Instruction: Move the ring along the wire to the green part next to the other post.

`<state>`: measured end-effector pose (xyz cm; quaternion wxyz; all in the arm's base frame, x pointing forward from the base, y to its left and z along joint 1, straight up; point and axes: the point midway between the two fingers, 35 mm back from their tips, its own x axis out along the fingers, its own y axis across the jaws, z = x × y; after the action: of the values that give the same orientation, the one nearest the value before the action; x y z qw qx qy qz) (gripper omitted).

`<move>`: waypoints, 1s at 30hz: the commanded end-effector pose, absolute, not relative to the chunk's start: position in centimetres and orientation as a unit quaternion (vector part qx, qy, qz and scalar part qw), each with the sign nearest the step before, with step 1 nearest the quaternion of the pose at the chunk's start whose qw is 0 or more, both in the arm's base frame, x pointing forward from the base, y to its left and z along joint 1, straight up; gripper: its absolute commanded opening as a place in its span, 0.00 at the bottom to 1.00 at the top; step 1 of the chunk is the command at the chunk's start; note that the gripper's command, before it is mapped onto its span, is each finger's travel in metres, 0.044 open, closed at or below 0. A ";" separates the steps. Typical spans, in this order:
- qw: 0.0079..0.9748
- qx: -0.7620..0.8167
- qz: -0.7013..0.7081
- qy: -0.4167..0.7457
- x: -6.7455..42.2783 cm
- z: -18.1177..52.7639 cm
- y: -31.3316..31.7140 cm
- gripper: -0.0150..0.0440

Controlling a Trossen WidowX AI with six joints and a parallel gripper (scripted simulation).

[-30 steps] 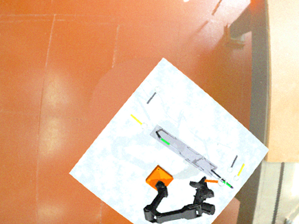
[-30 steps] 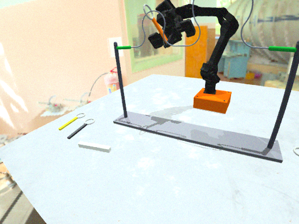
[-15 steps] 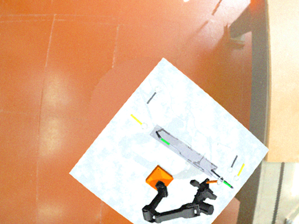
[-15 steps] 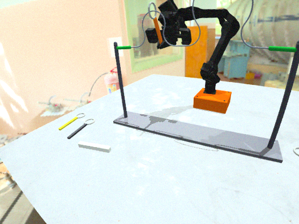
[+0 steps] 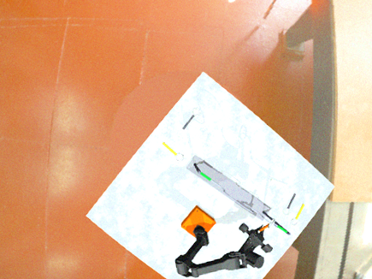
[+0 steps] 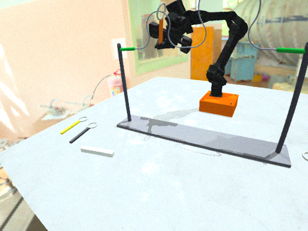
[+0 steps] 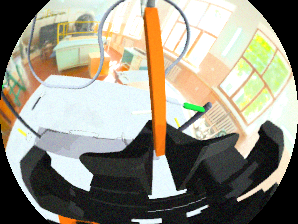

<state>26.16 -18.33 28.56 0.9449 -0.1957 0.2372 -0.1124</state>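
Top, end effector: narrow, shut on the orange handle; the fingertips (image 5: pixel 260 229) (image 6: pixel 160 45) are at 4 o'clock from the orange base block (image 5: pixel 207 223) (image 6: pixel 217 110).
Top, orange handle (image 5: pixel 264 228) (image 6: pixel 160 31) (image 7: pixel 156 80): points to 2 o'clock, ring (image 5: pixel 272 222) (image 6: pixel 157 12) at its far end, small here.
Top, green part A (image 5: pixel 282 229) (image 6: pixel 127 49) (image 7: pixel 194 107): at 4 o'clock from the ring, apart from it. Green part B (image 5: pixel 205 176) (image 6: pixel 291 51): at 10 o'clock, well apart.
Top, counter (image 5: pixel 141 201) (image 6: pixel 146 189) (image 7: pixel 100 110): carries the stand plate (image 5: pixel 225 187) (image 6: pixel 204 134) (image 7: pixel 82 145).
Exterior, ring: at the crest of the wire's first hump, 1 o'clock from post A (image 6: pixel 124 84) (image 7: pixel 196 117); wire (image 6: pixel 206 30) (image 7: pixel 102 45) looks threaded through it. Contact with grey: can't tell.
Exterior, handle: near upright, hangs to 6 o'clock from the ring, lower end at the fingers.
Exterior, post B (image 6: pixel 293 99): at 4 o'clock from the ring, well apart.
Exterior, loose items: yellow tool (image 6: pixel 70 127), black tool (image 6: pixel 79 135), white bar (image 6: pixel 97 151), all on the counter toward 8 o'clock from the stand plate.
Wrist, handle: runs from between the fingers to 12 o'clock; ring mostly out of frame.
Wrist, green part A: at 4 o'clock from the handle's middle, beside post A.
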 end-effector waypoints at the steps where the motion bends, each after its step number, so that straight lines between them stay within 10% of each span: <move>1: 0.932 -0.245 -0.127 0.234 26.0 28.8 -18.9 0.00; 30: 0.791 -0.545 -0.204 0.189 25.8 32.1 -21.9 0.00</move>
<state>25.93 -21.65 31.81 0.8125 -0.5148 0.1921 -0.1950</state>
